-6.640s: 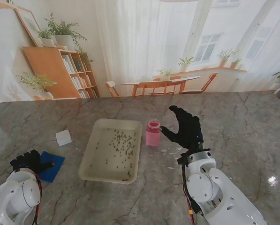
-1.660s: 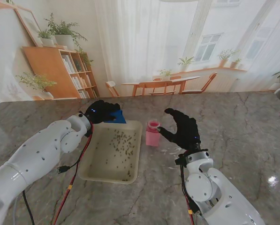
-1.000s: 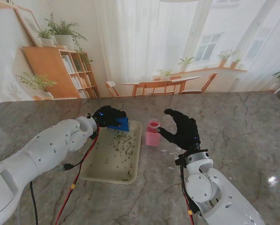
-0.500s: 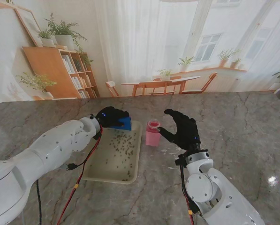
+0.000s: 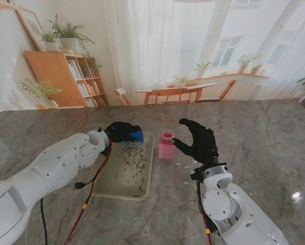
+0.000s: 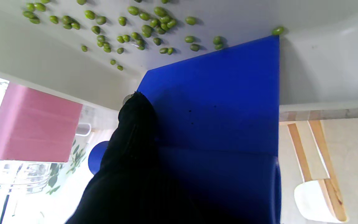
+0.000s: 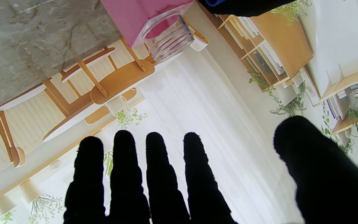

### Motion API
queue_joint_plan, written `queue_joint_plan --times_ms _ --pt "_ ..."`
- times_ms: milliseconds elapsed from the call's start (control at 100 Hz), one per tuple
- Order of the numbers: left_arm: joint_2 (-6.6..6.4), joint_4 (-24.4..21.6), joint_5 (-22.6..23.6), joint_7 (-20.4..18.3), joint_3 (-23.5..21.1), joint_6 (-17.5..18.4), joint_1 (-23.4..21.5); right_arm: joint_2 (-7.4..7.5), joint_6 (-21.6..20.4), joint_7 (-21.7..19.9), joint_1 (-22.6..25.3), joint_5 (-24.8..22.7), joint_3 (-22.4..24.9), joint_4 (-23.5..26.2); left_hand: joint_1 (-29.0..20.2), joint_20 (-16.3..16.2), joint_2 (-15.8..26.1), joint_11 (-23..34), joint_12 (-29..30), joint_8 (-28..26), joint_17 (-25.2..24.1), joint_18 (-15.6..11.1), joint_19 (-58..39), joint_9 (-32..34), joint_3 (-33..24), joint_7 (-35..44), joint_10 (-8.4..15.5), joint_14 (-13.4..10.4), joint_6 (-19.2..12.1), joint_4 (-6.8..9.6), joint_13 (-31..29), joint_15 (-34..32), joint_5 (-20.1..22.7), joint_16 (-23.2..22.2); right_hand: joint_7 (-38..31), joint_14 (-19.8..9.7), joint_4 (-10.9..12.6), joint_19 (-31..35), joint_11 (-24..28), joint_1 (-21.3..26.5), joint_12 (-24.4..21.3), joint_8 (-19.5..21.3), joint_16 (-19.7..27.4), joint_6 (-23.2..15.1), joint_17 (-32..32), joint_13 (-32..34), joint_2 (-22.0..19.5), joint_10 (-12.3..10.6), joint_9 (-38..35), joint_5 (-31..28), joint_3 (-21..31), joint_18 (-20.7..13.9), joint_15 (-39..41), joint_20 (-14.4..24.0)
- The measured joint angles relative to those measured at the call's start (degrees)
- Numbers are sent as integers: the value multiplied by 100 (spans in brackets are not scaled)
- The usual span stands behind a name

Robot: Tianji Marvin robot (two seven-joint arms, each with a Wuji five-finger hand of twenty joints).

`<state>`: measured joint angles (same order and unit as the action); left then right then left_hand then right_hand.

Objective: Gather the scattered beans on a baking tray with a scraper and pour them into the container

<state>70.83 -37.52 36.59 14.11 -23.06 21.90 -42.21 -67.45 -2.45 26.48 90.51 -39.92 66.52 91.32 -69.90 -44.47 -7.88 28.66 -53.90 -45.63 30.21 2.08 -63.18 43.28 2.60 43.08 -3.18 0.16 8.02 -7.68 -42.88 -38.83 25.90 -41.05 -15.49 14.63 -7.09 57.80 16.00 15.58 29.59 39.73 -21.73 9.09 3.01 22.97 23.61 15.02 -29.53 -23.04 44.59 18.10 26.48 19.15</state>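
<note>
Left hand [image 5: 120, 131] grips blue scraper [image 6: 216, 102], edge down in tray [image 5: 109, 186] w/ beans [image 5: 134, 158]. Right hand [image 5: 199, 140] empty, fingers spread, near pink container [image 5: 166, 145].

You see marble table [image 5: 275, 132] | backdrop: shelf [image 5: 65, 76] at 10 o'clock | dining set [image 5: 180, 93] at 12 | curtain [image 5: 157, 46] | windows [image 5: 226, 51] at 1, daylight

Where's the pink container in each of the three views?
Stand view: pink container on the table, between the tray's right rim and the open right hand.
Left wrist: pink block beyond the tray wall.
Right wrist: beyond the fingertips, clear mouth showing.
Shared landmark: blue scraper.
</note>
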Motion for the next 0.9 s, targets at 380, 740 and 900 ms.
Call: queue_joint_plan --times_ms 380,740,900 --pt "-375 -987 24 -681 -666 137 -522 -3 -2 24 -2 26 -3 -4 52 17 -19 41 121 -63 177 1 135 120 5 -24 -135 127 82 0 -127 41 164 -28 0 0 1 0 0 0 0 0 0 0 0 0 -1 -1 0 0 0 0 -1 0" --pt "-711 -2198 170 -1341 -1553 -43 -1400 -10 -6 55 17 70 20 1 69 17 -71 48 121 -68 253 19 135 239 5 -32 -197 196 117 0 -198 7 296 -106 0 0 1 -1 0 0 0 0 0 -1 0 0 0 0 0 0 0 1 -1 0" --pt "-832 -2729 243 -1572 -1893 -162 -1825 -12 -13 63 20 81 15 2 77 13 -83 51 121 -70 267 25 135 288 4 -146 -214 226 118 0 -241 5 358 -120 0 0 1 -1 0 0 0 0 0 -1 0 0 -1 -1 0 0 0 1 -1 0"
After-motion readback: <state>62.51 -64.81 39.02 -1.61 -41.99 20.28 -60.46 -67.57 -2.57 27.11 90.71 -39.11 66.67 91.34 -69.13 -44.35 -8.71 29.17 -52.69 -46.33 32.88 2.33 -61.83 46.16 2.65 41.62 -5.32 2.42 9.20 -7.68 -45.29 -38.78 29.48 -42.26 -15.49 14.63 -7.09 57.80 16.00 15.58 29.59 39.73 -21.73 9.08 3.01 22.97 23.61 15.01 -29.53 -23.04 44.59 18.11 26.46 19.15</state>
